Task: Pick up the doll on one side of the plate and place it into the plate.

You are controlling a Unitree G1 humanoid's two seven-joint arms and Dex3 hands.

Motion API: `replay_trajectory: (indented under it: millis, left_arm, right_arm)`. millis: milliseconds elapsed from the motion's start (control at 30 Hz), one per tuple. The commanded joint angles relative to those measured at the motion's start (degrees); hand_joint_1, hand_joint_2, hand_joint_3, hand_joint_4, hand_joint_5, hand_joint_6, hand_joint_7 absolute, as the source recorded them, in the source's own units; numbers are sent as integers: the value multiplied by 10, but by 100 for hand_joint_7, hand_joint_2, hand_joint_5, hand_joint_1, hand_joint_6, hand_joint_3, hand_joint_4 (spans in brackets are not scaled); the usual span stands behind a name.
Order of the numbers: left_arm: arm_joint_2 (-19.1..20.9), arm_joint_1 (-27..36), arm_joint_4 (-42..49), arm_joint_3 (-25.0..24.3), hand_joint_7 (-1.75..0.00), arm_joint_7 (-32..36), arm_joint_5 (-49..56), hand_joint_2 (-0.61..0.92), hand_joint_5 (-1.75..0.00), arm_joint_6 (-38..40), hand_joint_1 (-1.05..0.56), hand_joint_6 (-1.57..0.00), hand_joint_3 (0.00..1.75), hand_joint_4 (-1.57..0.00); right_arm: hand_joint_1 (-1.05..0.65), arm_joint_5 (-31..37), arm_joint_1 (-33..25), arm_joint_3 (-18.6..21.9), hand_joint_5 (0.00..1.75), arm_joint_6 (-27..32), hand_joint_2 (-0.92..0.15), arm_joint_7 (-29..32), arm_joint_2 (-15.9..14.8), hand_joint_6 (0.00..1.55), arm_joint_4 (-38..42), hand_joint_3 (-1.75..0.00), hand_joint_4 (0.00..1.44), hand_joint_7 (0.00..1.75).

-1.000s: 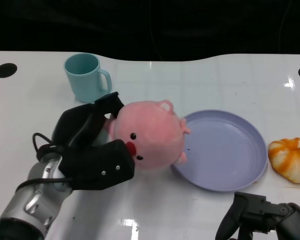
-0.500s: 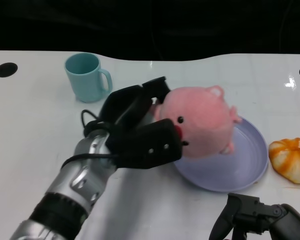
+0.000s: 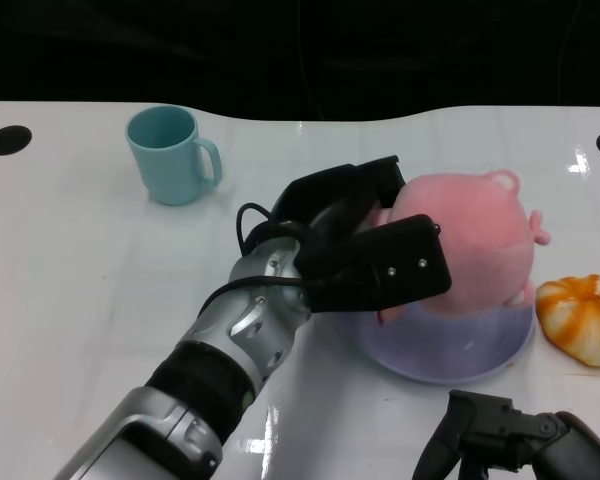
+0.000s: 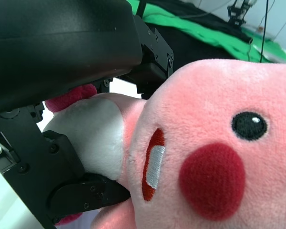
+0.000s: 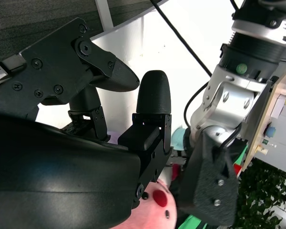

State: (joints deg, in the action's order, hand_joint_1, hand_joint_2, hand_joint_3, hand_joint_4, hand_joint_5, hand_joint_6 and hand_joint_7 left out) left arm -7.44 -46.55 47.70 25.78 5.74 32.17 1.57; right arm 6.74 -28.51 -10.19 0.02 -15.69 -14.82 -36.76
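Observation:
My left hand [image 3: 365,255] grips the pink pig doll [image 3: 477,250] and holds it over the lilac plate [image 3: 450,352]; whether the doll touches the plate I cannot tell. The left wrist view is filled by the doll's face [image 4: 219,157], with black fingers [image 4: 81,191] wrapped around it. My right hand [image 3: 515,450] stays low at the table's near edge, right of centre, fingers closed and holding nothing. In the right wrist view its fingers [image 5: 150,109] are closed, and the left arm [image 5: 229,95] and a bit of the doll [image 5: 157,198] show beyond them.
A teal mug [image 3: 172,155] stands at the back left. An orange and white plush [image 3: 585,315] lies just right of the plate. Two dark holes [image 3: 7,139] mark the table's far corners. The white tabletop [image 3: 80,270] spreads to the left.
My left arm has carried the doll to the right, from beside the plate's left rim to above the plate. The right hand has barely moved.

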Motion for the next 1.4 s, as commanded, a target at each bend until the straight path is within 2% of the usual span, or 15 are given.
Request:
replay_trajectory:
  millis: [33, 167, 200, 233, 267, 300, 367, 433, 467, 533, 567, 700, 833, 1133, 1400]
  left_arm:
    - [-14, -37, 32, 1, -175, 17, 4, 46, -175, 11, -18, -67, 112, -94]
    - [-33, -59, 67, -3, -175, 8, -4, 45, -175, 28, -16, -67, 108, -93]
    - [-37, -65, 73, -4, -162, -3, -6, 47, -175, 42, -20, -65, 97, -90]
    - [-41, -71, 79, -5, -129, -13, -10, 54, -175, 55, -25, -68, 78, -86]
    - [-44, -76, 82, -5, -83, -25, -13, 65, -175, 64, -26, -76, 54, -81]
    - [-44, -78, 82, -4, -58, -36, -16, 73, -175, 66, -27, -82, 41, -77]
    - [-40, -72, 74, 0, -23, -52, -19, 83, -168, 60, -32, -74, 24, -69]
    - [-33, -65, 63, 11, -11, -59, -11, 88, -159, 54, -37, -69, 15, -56]
    - [-28, -61, 57, 22, -6, -62, -1, 90, -119, 52, -50, -56, 15, -41]
    - [-19, -58, 48, 42, -1, -65, 16, 92, -57, 50, -64, -39, 15, -33]
    - [-16, -57, 44, 50, -1, -65, 23, 92, -45, 49, -69, -33, 16, -27]
    - [-3, -56, 31, 74, 0, -73, 41, 92, -30, 48, -75, -24, 18, -15]
    - [16, -57, 11, 99, -1, -106, 58, 92, -6, 45, -89, -8, 34, -1]
    - [49, -17, -82, 93, -1, -123, 57, 92, 0, 40, -100, -5, 43, 0]
    - [117, 54, -248, 69, -2, -166, 46, 92, -1, 38, -98, -6, 44, -2]
  right_arm:
    - [-6, -5, -2, 1, 165, 0, -49, 3, 0, 62, -8, -117, 69, 133]
    - [-7, -4, -4, 0, 164, 1, -50, 2, 0, 62, -9, -116, 68, 133]
    - [-7, -4, -4, -1, 165, 1, -50, 2, 0, 62, -9, -116, 68, 133]
    - [-7, -4, -4, -1, 165, 2, -50, 2, 0, 62, -10, -116, 68, 133]
    - [-8, -4, -4, -1, 165, 3, -50, 2, 0, 62, -11, -115, 68, 133]
    - [-8, -4, -4, -1, 165, 3, -50, 2, 0, 62, -11, -115, 68, 133]
    - [-8, -4, -4, 0, 166, 4, -50, 3, 0, 62, -10, -114, 68, 132]
    - [-8, -4, -4, 0, 166, 2, -51, 3, 0, 62, -10, -114, 68, 132]
    - [-8, -5, -4, 0, 166, 1, -51, 3, 0, 62, -8, -114, 68, 132]
    - [-8, -6, -4, 1, 165, 0, -51, 2, 0, 62, -7, -113, 68, 132]
    - [-8, -7, -4, 2, 165, 0, -51, 2, -1, 62, -7, -113, 68, 132]
    - [-7, -7, -4, 4, 165, -1, -51, 2, -2, 62, -6, -113, 68, 131]
    - [-6, -9, -3, 7, 163, -7, -51, 2, -2, 63, -1, -112, 68, 131]
    - [-6, -12, -1, 17, 162, -17, -51, -1, -5, 64, 7, -112, 70, 130]
    - [-6, -15, 1, 24, 162, -15, -51, -4, -9, 64, 10, -111, 70, 129]
